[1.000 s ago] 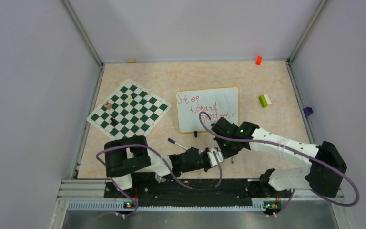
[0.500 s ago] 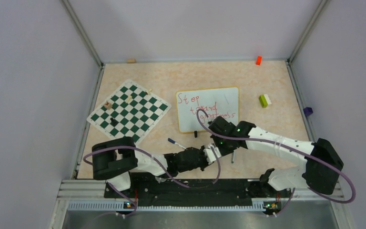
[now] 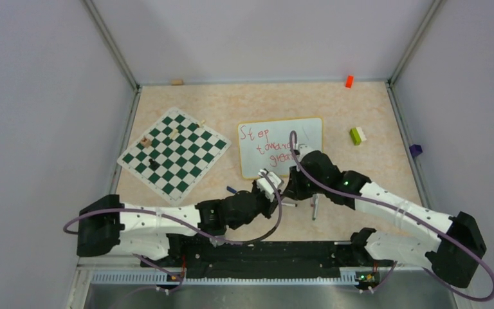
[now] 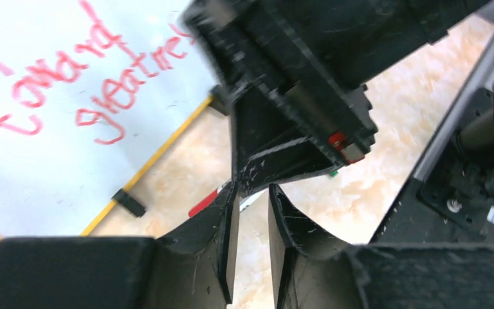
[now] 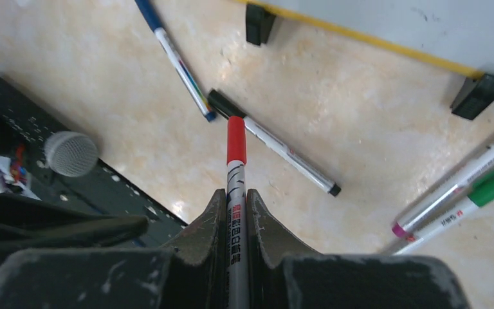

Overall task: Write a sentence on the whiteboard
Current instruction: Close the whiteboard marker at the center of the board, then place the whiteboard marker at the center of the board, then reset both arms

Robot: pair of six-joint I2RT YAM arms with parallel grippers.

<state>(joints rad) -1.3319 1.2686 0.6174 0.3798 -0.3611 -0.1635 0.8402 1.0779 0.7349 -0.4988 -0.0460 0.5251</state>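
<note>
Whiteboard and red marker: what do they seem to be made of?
The whiteboard: probably a coated panel, smooth white face; thin yellowish frame, wood or plastic, unclear. The red marker: likely plastic, whitish printed barrel, red cap.

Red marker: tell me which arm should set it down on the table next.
Right, likely. The right gripper is shut on the red marker, which points at the table by the other markers. The left gripper is empty, jaws slightly apart, and would need a handover first.

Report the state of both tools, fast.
Left tool: slightly open, holding nothing.
Right tool: closed on the red marker.
</note>
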